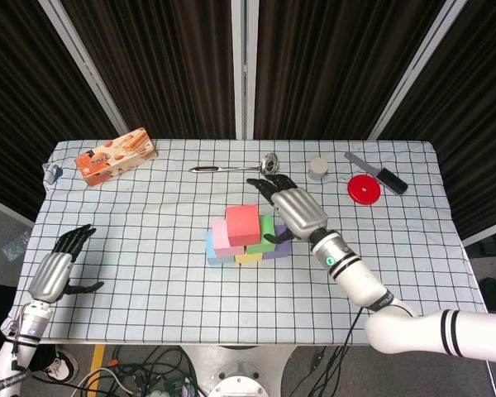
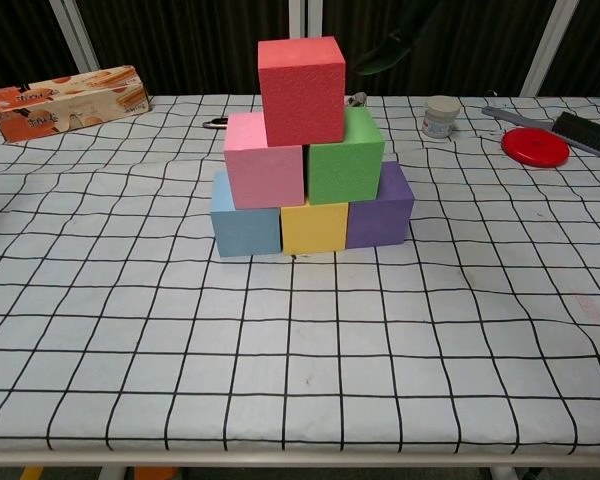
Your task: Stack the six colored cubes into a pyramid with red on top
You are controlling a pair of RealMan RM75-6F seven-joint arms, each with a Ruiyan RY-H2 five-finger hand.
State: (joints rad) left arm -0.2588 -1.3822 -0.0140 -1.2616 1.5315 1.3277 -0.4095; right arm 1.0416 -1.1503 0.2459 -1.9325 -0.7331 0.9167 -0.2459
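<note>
The red cube (image 2: 301, 90) is seated atop the pyramid (image 2: 310, 190), probably light, grippy foam, best taken by opposite side faces. The right hand (image 1: 296, 208) is spread beside it, empty.

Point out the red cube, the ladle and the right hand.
Red cube (image 2: 300, 90): chest view, middle of its front face.
Ladle (image 1: 270, 163): head view, on its bowl.
Right hand (image 1: 298, 210): head view, silver back of the hand.

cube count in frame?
6, none seen hidden. Bottom row: blue cube, yellow cube, purple cube. Middle: pink cube, green cube. Top: red cube.
</note>
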